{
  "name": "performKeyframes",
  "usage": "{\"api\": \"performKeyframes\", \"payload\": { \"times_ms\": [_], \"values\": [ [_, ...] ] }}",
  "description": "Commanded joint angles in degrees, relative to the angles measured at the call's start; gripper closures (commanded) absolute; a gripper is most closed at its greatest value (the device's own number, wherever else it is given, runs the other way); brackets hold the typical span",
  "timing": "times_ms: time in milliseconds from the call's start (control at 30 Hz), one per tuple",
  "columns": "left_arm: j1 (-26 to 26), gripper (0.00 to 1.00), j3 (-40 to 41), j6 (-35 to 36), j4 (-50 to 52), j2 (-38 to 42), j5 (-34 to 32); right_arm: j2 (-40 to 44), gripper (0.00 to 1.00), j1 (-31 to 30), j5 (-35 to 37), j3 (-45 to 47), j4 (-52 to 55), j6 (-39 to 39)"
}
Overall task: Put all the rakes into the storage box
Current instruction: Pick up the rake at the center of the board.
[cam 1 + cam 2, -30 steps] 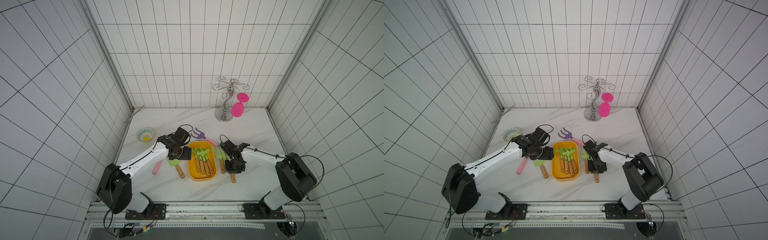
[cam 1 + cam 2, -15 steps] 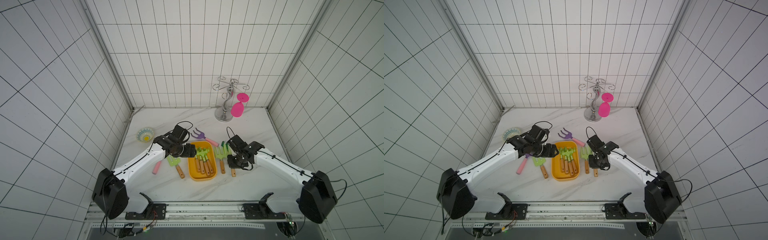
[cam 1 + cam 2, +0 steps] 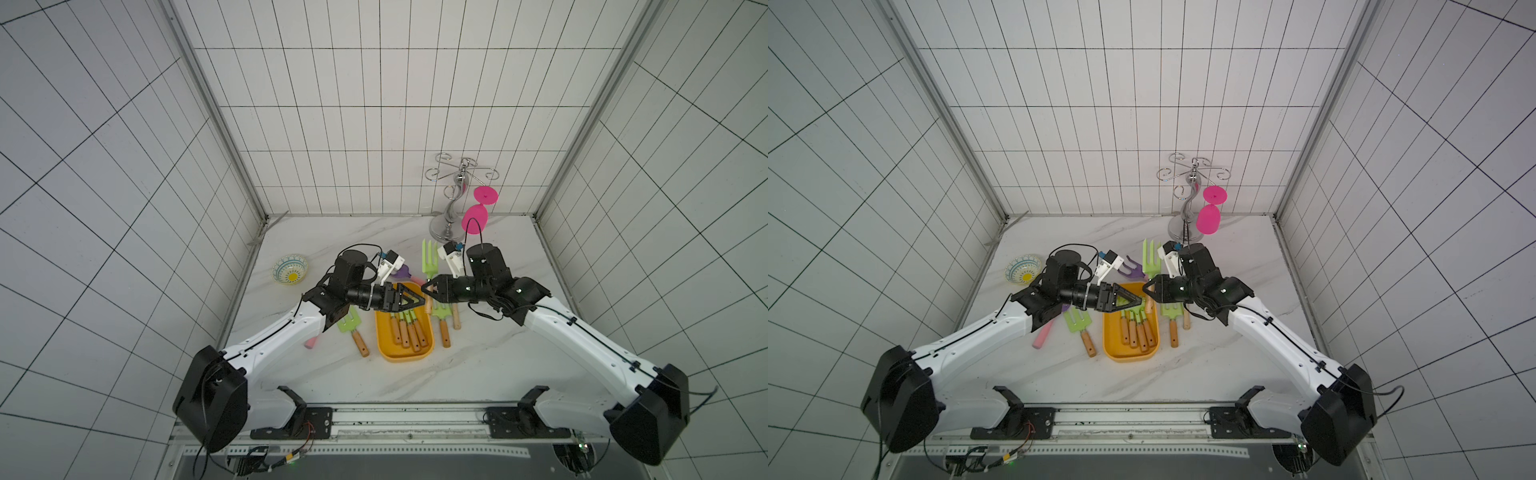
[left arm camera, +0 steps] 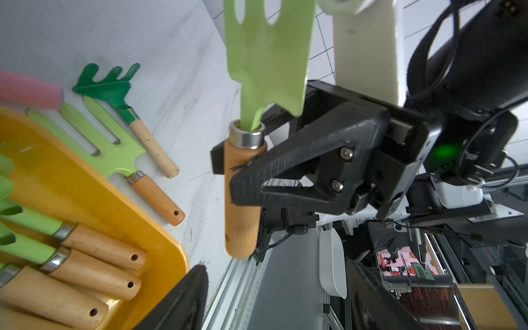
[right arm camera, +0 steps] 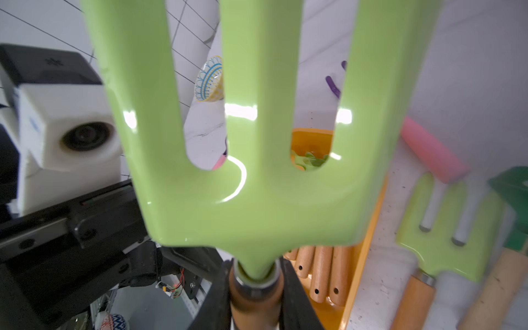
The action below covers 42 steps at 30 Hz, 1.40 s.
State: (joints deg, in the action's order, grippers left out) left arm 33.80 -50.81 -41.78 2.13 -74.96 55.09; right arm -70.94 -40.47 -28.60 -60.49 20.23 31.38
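White tiled walls (image 3: 374, 124) enclose a marble tabletop (image 3: 478, 365); right pincer (image 3: 426, 289) pinches the green rake (image 3: 430, 259), left pincer (image 3: 420, 298) spread.

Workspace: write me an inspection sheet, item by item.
Surface: white marbled tabletop, no spills seen.
Job's things: storage box holds several wooden-handled rakes; a light green rake is held off the table.
Clutter: loose rakes flank the box, purple rake behind it, patterned bowl, stand with pink goblet.
Tools: right tool shut on the rake's handle; left tool open, empty.
Cables: black cables loop at both wrists.
Surroundings: white tiled walls; front rail.
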Motion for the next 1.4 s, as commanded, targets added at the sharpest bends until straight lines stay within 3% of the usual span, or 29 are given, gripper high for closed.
{"api": "performKeyframes", "payload": {
  "times_ms": [0, 267, 567, 767, 867, 967, 1033, 1100, 1300, 1367],
  "values": [
    [-0.3, 0.23, 1.3, -2.6, -9.1, 1.3, 4.0, -0.5, 0.78, 0.5, -8.3, -2.4, -10.5, 3.6],
    [-0.3, 0.28, 2.7, -1.0, -8.5, 3.7, 1.8, -1.1, 0.78, 0.8, -16.0, 0.0, -20.4, 9.7],
    [-0.3, 0.53, 5.2, -6.7, -15.2, 7.4, -2.5, -0.9, 0.77, 0.8, -17.7, 3.7, -25.4, 12.7],
    [-0.2, 0.69, 6.6, -7.2, -13.8, 9.4, -6.5, -0.7, 0.76, 0.8, -18.1, 5.1, -25.8, 13.0],
    [-0.1, 0.77, 6.8, -6.6, -11.2, 9.8, -8.1, -0.9, 0.67, 0.7, -18.4, 5.5, -25.2, 12.8],
    [0.3, 0.82, 7.2, -5.6, -8.0, 11.1, -11.2, -0.3, 0.39, 0.8, -17.6, 5.1, -20.8, 10.0],
    [0.9, 0.85, 7.2, -3.6, -3.3, 12.2, -14.6, 1.9, 0.24, 1.3, -14.1, 4.0, -13.8, 5.7],
    [2.0, 0.87, 6.7, -1.1, 4.1, 13.1, -19.9, 5.1, 0.15, 2.2, -6.6, 3.2, -5.1, 1.9],
    [7.7, 0.91, 6.6, 0.3, 22.8, 13.6, -40.1, 12.8, 0.11, 8.2, 18.4, 1.3, 21.3, -3.4],
    [10.8, 0.91, 5.6, -2.0, 26.6, 11.9, -47.3, 13.8, 0.11, 9.8, 22.7, 1.5, 27.4, -3.9]
  ]
}}
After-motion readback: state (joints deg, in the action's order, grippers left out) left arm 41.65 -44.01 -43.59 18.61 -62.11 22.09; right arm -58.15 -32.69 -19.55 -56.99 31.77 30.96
